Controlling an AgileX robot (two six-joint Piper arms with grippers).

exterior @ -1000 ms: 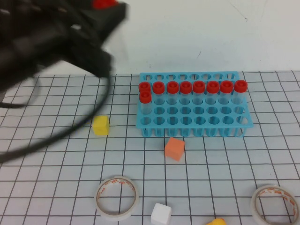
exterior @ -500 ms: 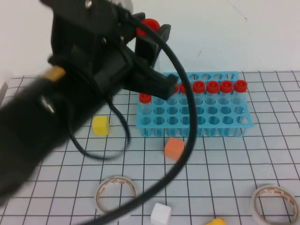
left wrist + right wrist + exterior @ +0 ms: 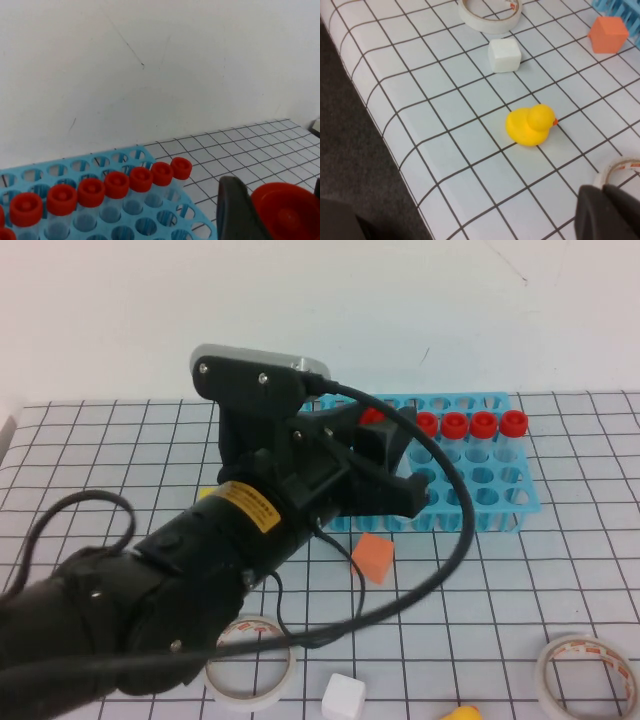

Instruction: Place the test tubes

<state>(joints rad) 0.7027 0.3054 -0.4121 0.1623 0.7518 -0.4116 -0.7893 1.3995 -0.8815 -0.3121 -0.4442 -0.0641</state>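
- The left gripper [image 3: 365, 435] hangs over the rack's left half. Its fingers [image 3: 239, 210] pinch a red-capped test tube [image 3: 290, 210] near the cap — the tube is in the air, not yet in any hole.
- The blue rack [image 3: 520, 508] carries a row of capped tubes [image 3: 116, 185] one row in from its far edge. If the held tube comes down too close to that row, its cap could knock a neighbour or jam against it.
- The arm hides the rack's left part in the high view, so which hole lies below cannot be told. A tube lowered off-centre would likely land on the rim between holes and tip or slip in the grip.
- Letting go before the tube is seated could drop it across the rack.
- The arm's cable [image 3: 452, 540] loops just in front of the rack, near the orange cube [image 3: 372, 558] — a sideways sweep might drag the cube or snag the rack's near edge.
- The right gripper [image 3: 605, 212] has its fingers pressed together and holds nothing. It sits well apart from the rack on its near side, by the yellow duck [image 3: 530, 125], and poses little risk.
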